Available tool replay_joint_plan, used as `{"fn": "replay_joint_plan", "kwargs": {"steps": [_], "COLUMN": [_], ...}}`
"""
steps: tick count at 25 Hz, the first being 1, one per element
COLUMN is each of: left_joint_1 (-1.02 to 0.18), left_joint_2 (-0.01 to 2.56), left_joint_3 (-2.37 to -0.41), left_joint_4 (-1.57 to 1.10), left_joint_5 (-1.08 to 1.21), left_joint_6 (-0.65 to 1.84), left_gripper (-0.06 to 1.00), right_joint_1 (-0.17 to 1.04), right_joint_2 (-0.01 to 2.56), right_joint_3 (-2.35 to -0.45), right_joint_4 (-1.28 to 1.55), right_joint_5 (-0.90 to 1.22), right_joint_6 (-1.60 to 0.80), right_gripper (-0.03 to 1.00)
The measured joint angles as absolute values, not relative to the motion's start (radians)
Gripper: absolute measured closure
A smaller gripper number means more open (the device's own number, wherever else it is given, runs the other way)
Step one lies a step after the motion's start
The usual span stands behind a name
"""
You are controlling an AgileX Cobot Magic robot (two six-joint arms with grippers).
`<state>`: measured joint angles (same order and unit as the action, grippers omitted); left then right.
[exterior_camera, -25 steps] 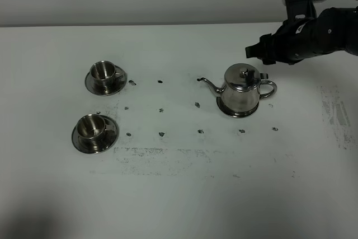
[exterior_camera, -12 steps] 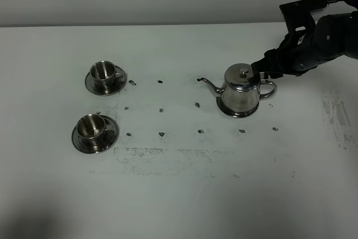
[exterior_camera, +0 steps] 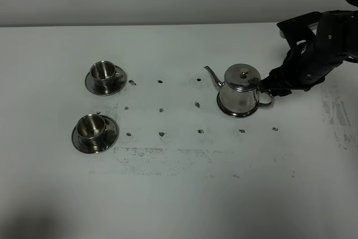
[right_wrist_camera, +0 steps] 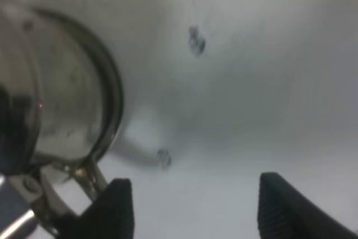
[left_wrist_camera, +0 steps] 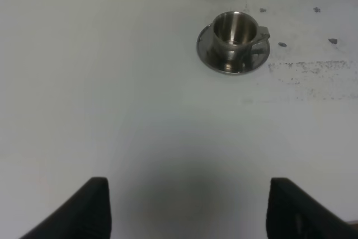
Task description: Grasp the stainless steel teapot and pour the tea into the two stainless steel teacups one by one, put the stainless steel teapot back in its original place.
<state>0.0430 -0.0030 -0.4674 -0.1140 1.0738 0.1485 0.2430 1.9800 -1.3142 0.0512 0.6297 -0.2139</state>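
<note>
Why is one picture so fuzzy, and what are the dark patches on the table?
Right wrist view: the shiny rounded steel teapot is very close to the lens, so it blurs. Exterior high view: sharp, evenly lit, a dim shadow in the near left corner. Left wrist view: the small steel teacup is crisp; a soft shadow darkens the white table near the camera.

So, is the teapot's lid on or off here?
On: the lid, knob up, sits closed on top of the teapot.
</note>
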Motion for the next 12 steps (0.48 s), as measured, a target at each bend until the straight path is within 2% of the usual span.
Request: {"fn": "replay_joint_plan", "kwargs": {"steps": [12], "left_joint_1": [0.043], "left_joint_2": [-0.003], "left_joint_3": [-0.467], "left_joint_4": [-0.114], "left_joint_5": [1.074], "left_joint_6": [0.148], "left_gripper": [0.37], "right_joint_1": [0.243], "right_joint_2": [1.98], "right_joint_3": [-1.316], "right_joint_4": [0.267], "right_joint_5": [0.717], "right_joint_6": [-0.399], "right_gripper": [0.49]}}
